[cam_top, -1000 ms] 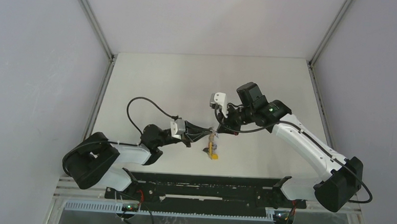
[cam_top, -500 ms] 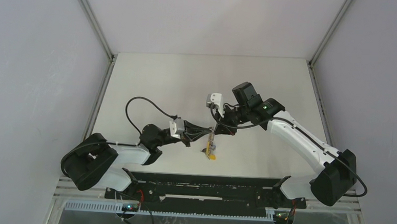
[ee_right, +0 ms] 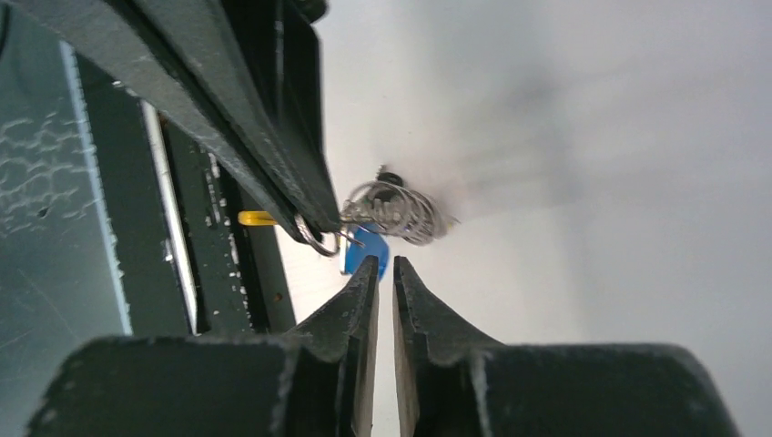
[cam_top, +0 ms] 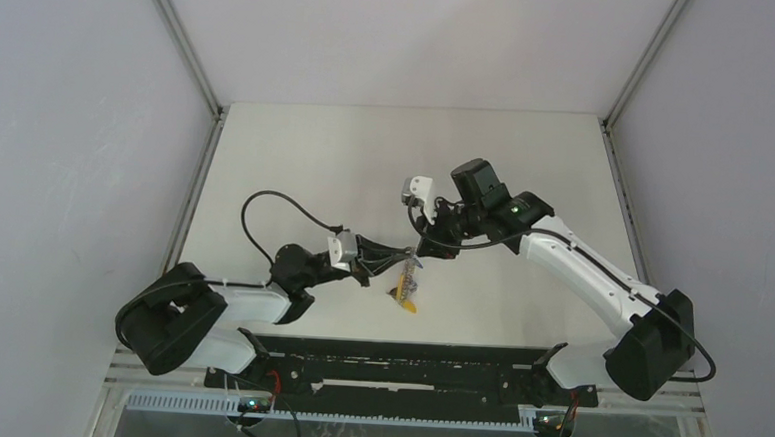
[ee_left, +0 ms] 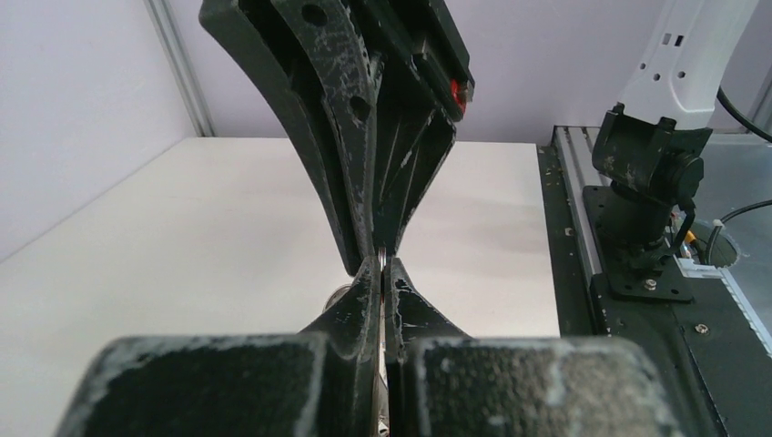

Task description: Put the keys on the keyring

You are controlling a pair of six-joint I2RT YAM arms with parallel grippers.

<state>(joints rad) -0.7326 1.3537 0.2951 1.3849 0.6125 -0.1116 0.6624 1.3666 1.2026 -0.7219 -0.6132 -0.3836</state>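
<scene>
The left pincer point(ee_left: 382, 269) is clamped shut on a thin wire loop of the keyring point(ee_right: 394, 213). The keyring's grey coiled chain sticks out just past that pincer's fingertips and hangs below them, down to a yellow section point(cam_top: 411, 303). The right pincer point(ee_right: 382, 266) points tip to tip at the left one, its jaws parted by only a slit with nothing visible between them, and a blue-headed key point(ee_right: 369, 251) sits against the coil just beyond its fingertips.

A white table point(cam_top: 367, 157), grey walls point(cam_top: 69, 112), and seemingly a black mounting rail point(cam_top: 396, 364).
</scene>
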